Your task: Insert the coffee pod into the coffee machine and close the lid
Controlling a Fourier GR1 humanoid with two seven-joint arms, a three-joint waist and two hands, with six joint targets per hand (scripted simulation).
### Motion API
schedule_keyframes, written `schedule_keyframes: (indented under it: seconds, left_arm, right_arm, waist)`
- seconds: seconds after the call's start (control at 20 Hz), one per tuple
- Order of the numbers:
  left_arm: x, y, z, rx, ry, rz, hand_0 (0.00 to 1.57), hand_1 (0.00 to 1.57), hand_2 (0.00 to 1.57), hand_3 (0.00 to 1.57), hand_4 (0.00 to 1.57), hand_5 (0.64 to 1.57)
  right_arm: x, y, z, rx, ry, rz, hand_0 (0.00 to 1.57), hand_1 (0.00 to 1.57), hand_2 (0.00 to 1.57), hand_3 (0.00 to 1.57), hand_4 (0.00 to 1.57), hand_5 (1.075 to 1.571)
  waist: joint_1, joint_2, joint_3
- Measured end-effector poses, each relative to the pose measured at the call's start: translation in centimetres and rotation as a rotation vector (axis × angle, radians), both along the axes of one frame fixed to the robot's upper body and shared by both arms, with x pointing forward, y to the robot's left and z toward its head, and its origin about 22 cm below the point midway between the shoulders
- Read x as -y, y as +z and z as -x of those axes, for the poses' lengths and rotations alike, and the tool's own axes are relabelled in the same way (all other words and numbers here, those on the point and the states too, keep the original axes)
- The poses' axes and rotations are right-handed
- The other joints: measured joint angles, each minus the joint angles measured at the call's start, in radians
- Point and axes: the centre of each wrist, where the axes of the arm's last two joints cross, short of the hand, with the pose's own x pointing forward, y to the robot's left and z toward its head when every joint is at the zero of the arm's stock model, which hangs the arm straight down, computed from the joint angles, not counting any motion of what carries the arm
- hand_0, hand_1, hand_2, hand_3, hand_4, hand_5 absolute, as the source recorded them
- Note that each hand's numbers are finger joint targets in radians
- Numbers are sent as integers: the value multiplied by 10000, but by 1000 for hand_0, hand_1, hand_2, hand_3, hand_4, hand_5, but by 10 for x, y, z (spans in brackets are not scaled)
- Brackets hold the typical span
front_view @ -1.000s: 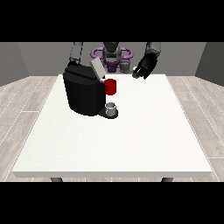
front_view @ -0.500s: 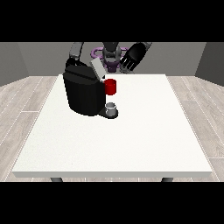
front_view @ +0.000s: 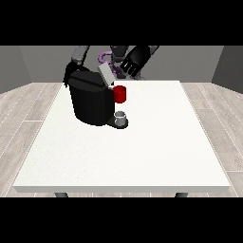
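Hand at the view's right (front_view: 136, 58) now nearer the raised lid (front_view: 105, 75) of the coffee machine (front_view: 92, 102) than a second ago; open or curled, cannot tell. Pod not plainly visible, only a grey thing (front_view: 121, 116) at the machine's base. Likely bringing the pod to insert it.
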Motion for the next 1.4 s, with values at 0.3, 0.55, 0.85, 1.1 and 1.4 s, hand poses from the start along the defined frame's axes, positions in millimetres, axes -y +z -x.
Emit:
schedule_keyframes:
  seconds: [0.3, 0.55, 0.85, 1.1, 1.4]
  left_arm:
    - [-10, 18, -1, 418, 151, 54, 1195, 1195, 1286, 1247, 487, 1571]
    - [-1, 28, -3, 713, 12, -26, 1186, 1186, 1256, 1227, 472, 1571]
    - [11, 31, -4, 608, -199, -141, 1243, 1243, 1284, 1230, 423, 1571]
    - [8, 42, -4, 774, -211, -110, 1192, 1192, 1248, 1202, 420, 1571]
    - [7, 38, -6, 718, -193, -141, 1216, 1216, 1259, 1200, 417, 1571]
  right_arm:
    - [-4, 23, -8, 582, -24, -26, 0, 0, 0, 0, 0, 1571]
    - [1, 37, -18, 905, -235, -66, 0, 0, 0, 0, 147, 1571]
    - [8, 34, -22, 765, -592, -122, 0, 0, 0, 0, 0, 1571]
    - [19, 41, -29, 1003, -674, -192, 0, 0, 0, 0, 131, 1571]
    - [20, 39, -27, 818, -573, -104, 0, 0, 0, 0, 100, 1571]
  waist:
    - [-309, 627, -2]
    - [-291, 1088, 0]
    - [-102, 1182, 1]
    - [-108, 1465, 2]
    - [-182, 1367, 0]
